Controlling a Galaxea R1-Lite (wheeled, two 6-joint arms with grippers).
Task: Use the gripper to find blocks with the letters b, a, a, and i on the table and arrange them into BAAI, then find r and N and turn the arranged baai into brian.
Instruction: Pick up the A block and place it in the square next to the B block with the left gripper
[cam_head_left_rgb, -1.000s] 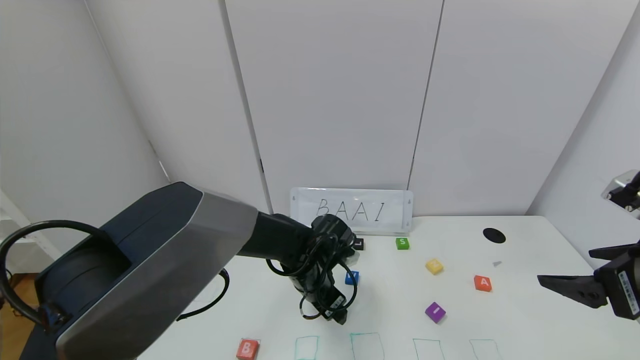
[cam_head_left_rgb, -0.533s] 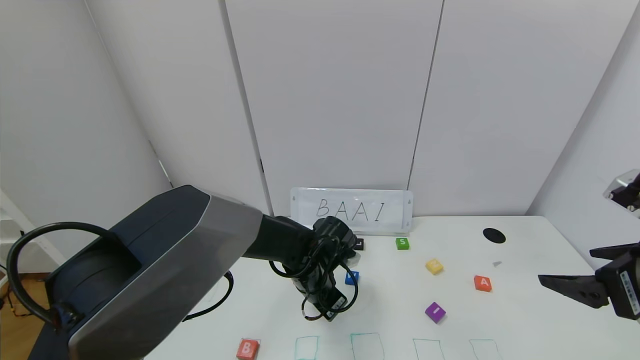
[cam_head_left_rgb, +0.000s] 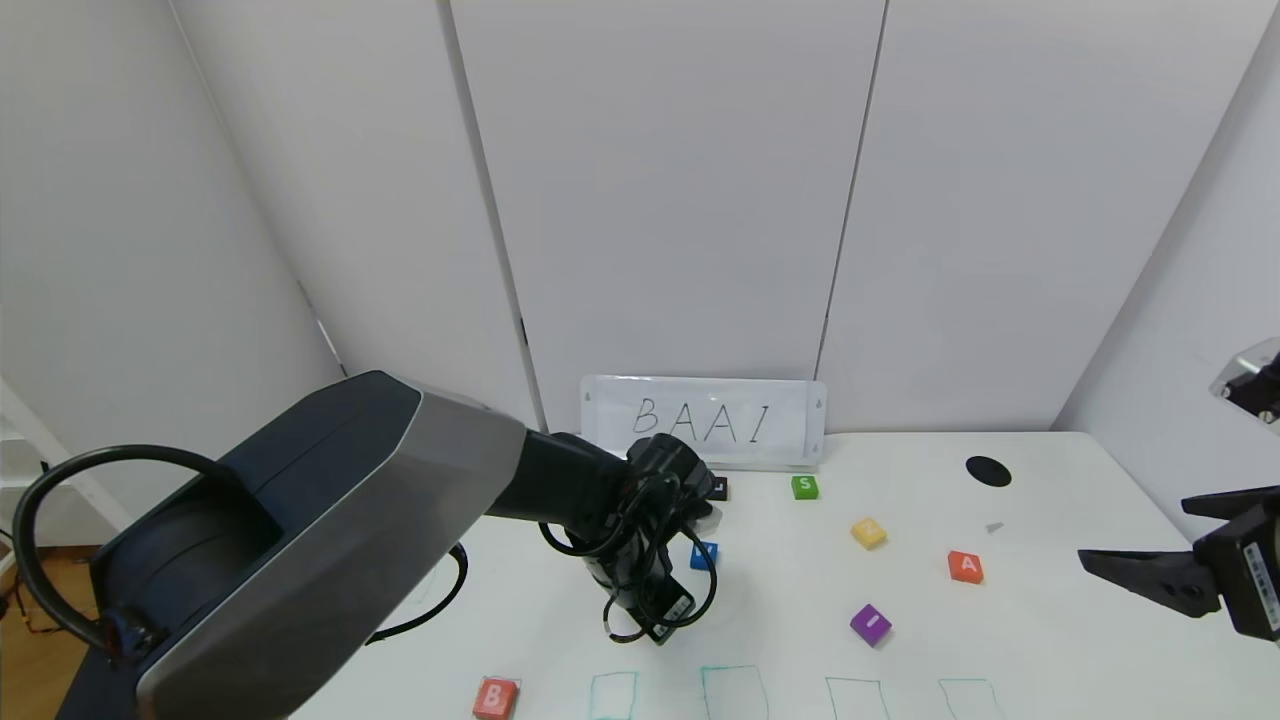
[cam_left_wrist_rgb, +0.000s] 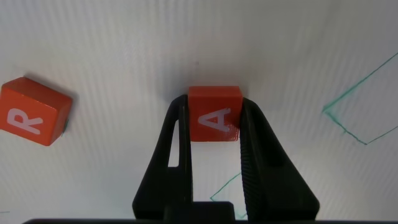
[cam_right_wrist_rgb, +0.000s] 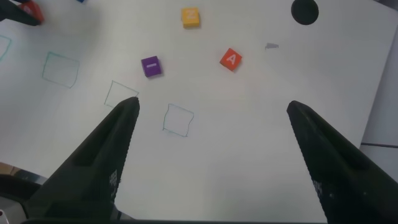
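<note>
My left gripper (cam_head_left_rgb: 662, 628) is over the middle of the white table (cam_head_left_rgb: 1010, 640). In the left wrist view it (cam_left_wrist_rgb: 214, 103) is shut on an orange-red A block (cam_left_wrist_rgb: 214, 116), close to the tabletop beside green drawn lines. The orange-red R cube (cam_left_wrist_rgb: 34, 113) lies near it, apart. The B block (cam_head_left_rgb: 495, 697) sits at the front left. The second A block (cam_head_left_rgb: 965, 566) and the purple I block (cam_head_left_rgb: 870, 624) lie on the right, also in the right wrist view (cam_right_wrist_rgb: 231, 59) (cam_right_wrist_rgb: 151, 66). My right gripper (cam_head_left_rgb: 1135, 530) hangs open and empty at the right edge.
A white sign reading BAAI (cam_head_left_rgb: 703, 421) stands at the back. Blue (cam_head_left_rgb: 704, 553), black (cam_head_left_rgb: 717, 488), green S (cam_head_left_rgb: 804, 487) and yellow (cam_head_left_rgb: 868, 532) cubes lie mid-table. A black hole (cam_head_left_rgb: 988, 470) is at back right. Green rectangles (cam_head_left_rgb: 733, 692) line the front edge.
My left arm has shifted slightly, and its gripper has closed on the A block. The right arm and the loose blocks have not moved.
</note>
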